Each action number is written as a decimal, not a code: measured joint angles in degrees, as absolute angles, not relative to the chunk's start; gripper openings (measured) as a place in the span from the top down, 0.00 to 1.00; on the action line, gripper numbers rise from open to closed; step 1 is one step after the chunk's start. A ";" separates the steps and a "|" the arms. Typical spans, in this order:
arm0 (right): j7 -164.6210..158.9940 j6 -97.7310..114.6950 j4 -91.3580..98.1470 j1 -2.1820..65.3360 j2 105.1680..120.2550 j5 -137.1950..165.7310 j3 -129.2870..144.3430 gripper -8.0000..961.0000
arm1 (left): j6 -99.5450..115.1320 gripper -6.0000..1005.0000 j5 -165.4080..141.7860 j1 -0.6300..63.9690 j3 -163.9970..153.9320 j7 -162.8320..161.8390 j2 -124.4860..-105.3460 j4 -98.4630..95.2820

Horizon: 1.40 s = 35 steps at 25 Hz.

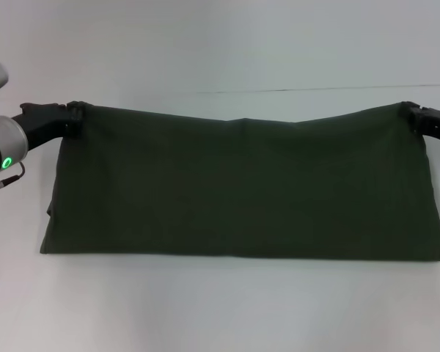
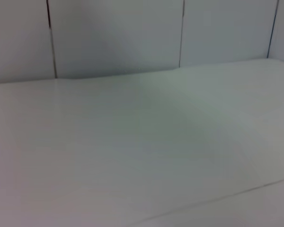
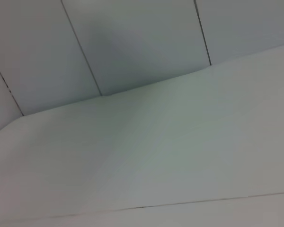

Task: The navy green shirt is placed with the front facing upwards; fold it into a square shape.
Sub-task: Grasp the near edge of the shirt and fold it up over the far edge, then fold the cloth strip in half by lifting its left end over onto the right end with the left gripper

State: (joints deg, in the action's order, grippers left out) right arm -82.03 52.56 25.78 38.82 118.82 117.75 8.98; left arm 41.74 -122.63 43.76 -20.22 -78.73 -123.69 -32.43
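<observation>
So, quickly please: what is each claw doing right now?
Left claw: closed on the far left corner of the shirt.
Right claw: closed on the far right corner of the shirt.

White table [image 1: 220,308]; seemingly panelled wall [image 2: 113,33] behind.

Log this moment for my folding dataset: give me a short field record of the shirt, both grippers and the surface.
garment: navy green shirt, plain side up, lying as a wide band
far edge: raised at both corners, sagging between
left gripper: shut on the shirt's far left corner
right gripper: shut on the shirt's far right corner
near edge: straight, resting on the white table
wrist views: only table and wall panels
</observation>
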 joint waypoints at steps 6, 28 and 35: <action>-80.86 50.11 24.54 39.28 119.17 116.92 9.61 0.95 | 39.92 0.84 -122.59 43.80 -24.15 -78.25 -123.96 -31.43; -80.02 61.10 26.15 34.22 118.98 116.89 9.89 0.24 | 59.32 0.26 -119.21 36.21 -22.80 -96.15 -119.82 -38.88; -78.60 73.06 30.43 29.09 119.25 117.37 13.24 0.16 | 72.81 0.10 -130.84 32.22 -20.83 -110.55 -118.89 -48.59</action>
